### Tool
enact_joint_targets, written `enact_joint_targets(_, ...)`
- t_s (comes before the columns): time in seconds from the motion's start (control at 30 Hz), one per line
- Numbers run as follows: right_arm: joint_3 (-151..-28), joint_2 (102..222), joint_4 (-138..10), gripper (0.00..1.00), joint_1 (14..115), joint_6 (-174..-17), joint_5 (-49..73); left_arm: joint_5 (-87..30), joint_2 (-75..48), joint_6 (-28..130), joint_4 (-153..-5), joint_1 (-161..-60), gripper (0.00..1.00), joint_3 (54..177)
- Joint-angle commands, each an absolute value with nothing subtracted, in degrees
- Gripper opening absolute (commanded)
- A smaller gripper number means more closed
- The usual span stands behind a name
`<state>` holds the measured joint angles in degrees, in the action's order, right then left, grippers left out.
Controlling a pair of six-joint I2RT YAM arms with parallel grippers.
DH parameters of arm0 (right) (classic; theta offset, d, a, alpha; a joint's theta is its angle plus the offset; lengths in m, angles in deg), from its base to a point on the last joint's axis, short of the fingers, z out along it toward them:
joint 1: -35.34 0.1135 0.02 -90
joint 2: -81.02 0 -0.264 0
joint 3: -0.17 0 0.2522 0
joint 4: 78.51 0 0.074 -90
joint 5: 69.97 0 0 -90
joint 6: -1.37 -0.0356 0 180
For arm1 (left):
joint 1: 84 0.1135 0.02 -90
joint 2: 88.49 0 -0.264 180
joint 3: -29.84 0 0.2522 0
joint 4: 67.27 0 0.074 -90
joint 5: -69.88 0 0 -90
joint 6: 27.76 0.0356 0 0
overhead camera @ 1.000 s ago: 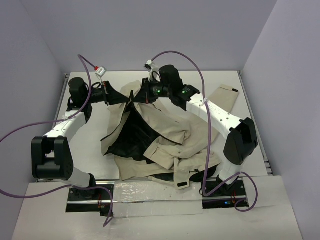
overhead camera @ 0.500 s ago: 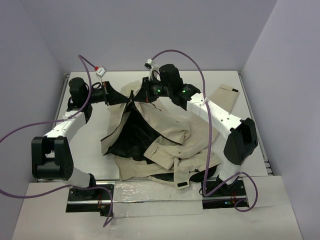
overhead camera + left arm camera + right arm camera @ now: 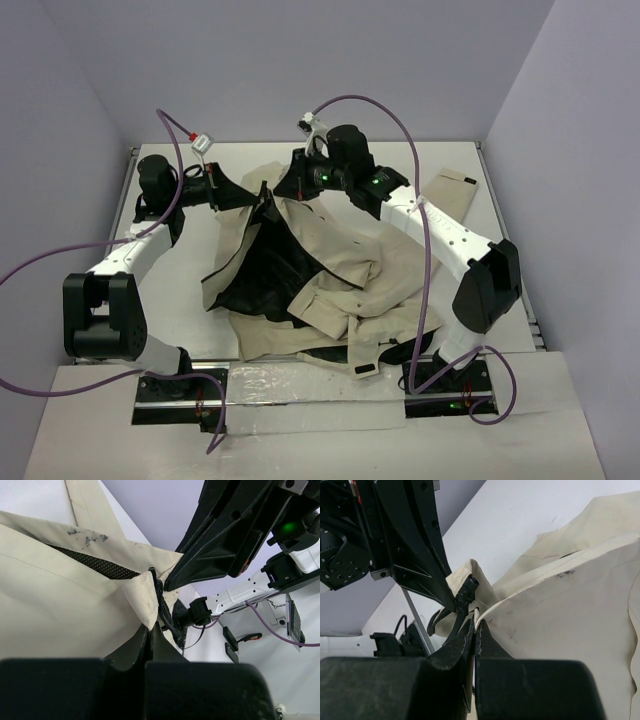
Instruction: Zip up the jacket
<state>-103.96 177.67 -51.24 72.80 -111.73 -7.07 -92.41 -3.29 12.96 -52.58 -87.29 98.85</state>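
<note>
The beige jacket point(image 3: 330, 270) lies crumpled mid-table, its black lining point(image 3: 265, 265) showing. Its far end is lifted between both arms. My left gripper point(image 3: 262, 197) is shut on the jacket's left front edge point(image 3: 142, 600), beside the dark zipper teeth point(image 3: 161, 602). My right gripper point(image 3: 285, 193) is shut on the facing front edge point(image 3: 490, 612), with the zipper end point(image 3: 465, 597) just left of its fingertips. In the left wrist view the left gripper point(image 3: 150, 626) pinches the fabric corner. In the right wrist view the right gripper point(image 3: 476, 622) pinches a thin fold. The two grippers are nearly touching.
A flat tan piece point(image 3: 450, 195) lies at the table's far right. Purple cables point(image 3: 350, 105) arc over both arms. Walls enclose the table on the left, back and right. The jacket's near hem point(image 3: 365, 368) reaches the arm bases.
The right arm has shifted slightly right and back, drawing its fabric edge along. The left arm holds still.
</note>
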Motion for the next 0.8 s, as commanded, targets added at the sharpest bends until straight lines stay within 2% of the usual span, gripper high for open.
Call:
enact_joint_targets(0.0,-104.39,175.77,-55.73,0.00,72.52,-112.57,-9.59,-93.42,-5.26,14.21,-51.94,-87.69,0.00,101.44)
enact_joint_targets(0.53,-102.43,177.13,-60.70,0.00,71.72,-115.33,-13.43,-95.40,-4.95,10.18,-46.74,-87.69,0.00,100.65)
enact_joint_targets(0.77,-94.64,173.72,-69.67,0.00,68.89,-120.58,-15.34,-95.35,-5.00,7.84,-44.83,-87.69,0.00,100.65)
